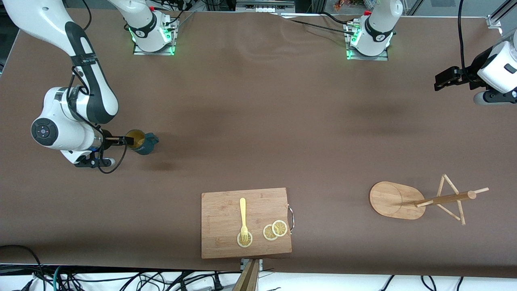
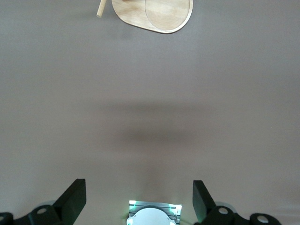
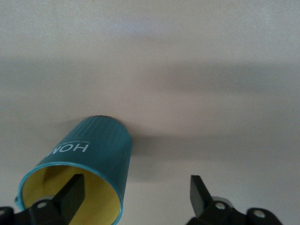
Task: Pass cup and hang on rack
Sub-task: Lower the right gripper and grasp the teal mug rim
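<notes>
The dark teal cup with its yellow inside stands on the table toward the right arm's end. My right gripper is open at its rim. In the right wrist view the cup has one finger inside it and the other finger well outside, with the wall between them ungripped. The bamboo rack stands toward the left arm's end, nearer the front camera. My left gripper is open and empty, up in the air at that end. Its wrist view shows the rack's base.
A rectangular wooden cutting board lies near the front edge in the middle. It carries a yellow fork and three lemon slices. The brown table is bare between the cup and the rack.
</notes>
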Available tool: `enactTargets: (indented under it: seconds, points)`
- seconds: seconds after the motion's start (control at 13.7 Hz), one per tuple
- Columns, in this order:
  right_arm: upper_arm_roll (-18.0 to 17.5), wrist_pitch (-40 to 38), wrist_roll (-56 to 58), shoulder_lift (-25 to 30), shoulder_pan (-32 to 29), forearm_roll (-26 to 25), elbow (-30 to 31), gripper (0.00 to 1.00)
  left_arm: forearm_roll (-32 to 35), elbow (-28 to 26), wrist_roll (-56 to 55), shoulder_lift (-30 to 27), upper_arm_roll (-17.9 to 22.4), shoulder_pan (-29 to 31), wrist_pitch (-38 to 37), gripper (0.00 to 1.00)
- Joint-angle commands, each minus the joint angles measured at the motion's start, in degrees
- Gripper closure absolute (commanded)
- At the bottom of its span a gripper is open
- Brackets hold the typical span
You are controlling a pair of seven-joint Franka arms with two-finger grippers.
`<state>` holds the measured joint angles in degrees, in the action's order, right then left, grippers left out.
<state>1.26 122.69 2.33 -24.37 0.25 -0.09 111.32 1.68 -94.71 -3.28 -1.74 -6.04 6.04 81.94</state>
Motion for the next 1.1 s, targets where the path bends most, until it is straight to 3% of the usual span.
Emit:
enactTargets:
  seconds: [0.0,0.22,0.59,0.8,1.02]
  points:
    - [-0.55,1.85,-0.39,1.87,-0.08,0.88,2.68,0.36,-0.01,2.42,1.35,0.68,0.24,0.29,-1.35,0.00]
    - [-1.08,1.15,-0.57,1.87,-0.08,0.88,2.41,0.98,0.08,2.51,1.26,1.04,0.07,0.20,-1.26,0.00]
    - [-1.52,0.19,-0.39,1.78,-0.17,0.97,1.80,1.00,0.17,2.60,1.35,0.95,-0.02,0.20,-1.34,0.00]
    - [-2.31,-2.09,-0.13,2.14,-0.08,1.15,-2.84,1.00,0.08,2.51,1.26,0.95,-0.02,0.20,-1.35,0.00]
    - [-7.65,-5.97,-2.49,2.14,0.71,1.58,-7.68,1.00,0.08,2.51,1.26,1.04,-0.02,0.20,-1.26,0.00]
